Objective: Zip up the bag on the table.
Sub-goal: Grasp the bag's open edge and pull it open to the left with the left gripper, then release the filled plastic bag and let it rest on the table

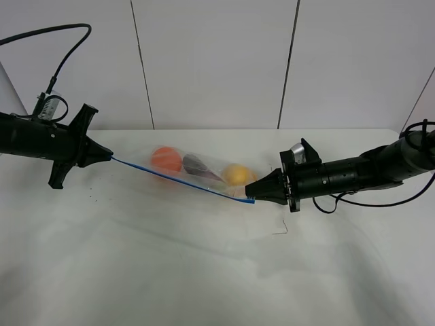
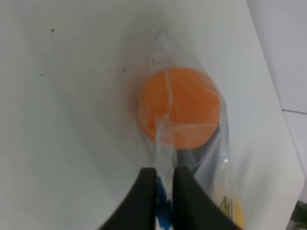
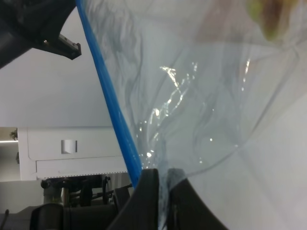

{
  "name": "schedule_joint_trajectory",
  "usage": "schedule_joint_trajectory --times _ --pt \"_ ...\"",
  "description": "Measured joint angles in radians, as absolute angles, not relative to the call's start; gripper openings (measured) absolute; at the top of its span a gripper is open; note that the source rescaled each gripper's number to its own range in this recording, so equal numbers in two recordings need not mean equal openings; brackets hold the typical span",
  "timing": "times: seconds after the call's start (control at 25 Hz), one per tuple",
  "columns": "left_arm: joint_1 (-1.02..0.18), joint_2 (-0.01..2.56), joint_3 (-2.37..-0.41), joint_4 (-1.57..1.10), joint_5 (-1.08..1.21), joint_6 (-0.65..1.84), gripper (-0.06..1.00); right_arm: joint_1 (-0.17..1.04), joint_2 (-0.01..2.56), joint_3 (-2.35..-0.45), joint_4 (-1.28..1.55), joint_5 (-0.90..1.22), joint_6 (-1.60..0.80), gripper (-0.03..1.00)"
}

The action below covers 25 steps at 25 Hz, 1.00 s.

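Plain white tabletop up front, bare. Next the right black gripper, jaws pinching clear plastic beside one end of the blue zip strip. The clear crinkly plastic bag lies mid-table with its strip pulled straight. Farther back, the left black gripper pinches the other end. Orange, purple eggplant and yellow pear sit inside.

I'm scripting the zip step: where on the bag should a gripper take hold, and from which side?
Probably an end of the blue zip strip, entering along its line, as left gripper does: a thin flat edge, whereas the orange bulges the bag.
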State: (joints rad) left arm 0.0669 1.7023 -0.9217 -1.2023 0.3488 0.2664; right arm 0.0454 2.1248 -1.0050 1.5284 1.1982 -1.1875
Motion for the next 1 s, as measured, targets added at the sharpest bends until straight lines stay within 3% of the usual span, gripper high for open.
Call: schedule_joint_trajectory --times 0.2,0.28,0.44,0.76,1.0 --pt "0.077 1.702 -0.922 -1.197 0.318 0.268 0.83 0.045 2.125 -1.005 1.506 1.195 -1.188 0.0" --pt "0.078 1.702 -0.924 -1.163 0.305 0.283 0.94 0.045 2.125 -1.005 1.505 1.195 -1.188 0.0" --pt "0.111 1.702 -0.976 -0.985 0.312 0.324 1.0 0.045 2.125 -1.005 1.504 1.195 -1.188 0.0" --pt "0.146 1.7 -1.187 -0.375 0.486 0.39 1.0 0.045 2.125 -1.005 1.504 1.195 -1.188 0.0" --pt "0.141 1.699 -1.268 -0.132 0.668 0.298 1.0 0.045 2.125 -1.005 1.504 1.195 -1.188 0.0"
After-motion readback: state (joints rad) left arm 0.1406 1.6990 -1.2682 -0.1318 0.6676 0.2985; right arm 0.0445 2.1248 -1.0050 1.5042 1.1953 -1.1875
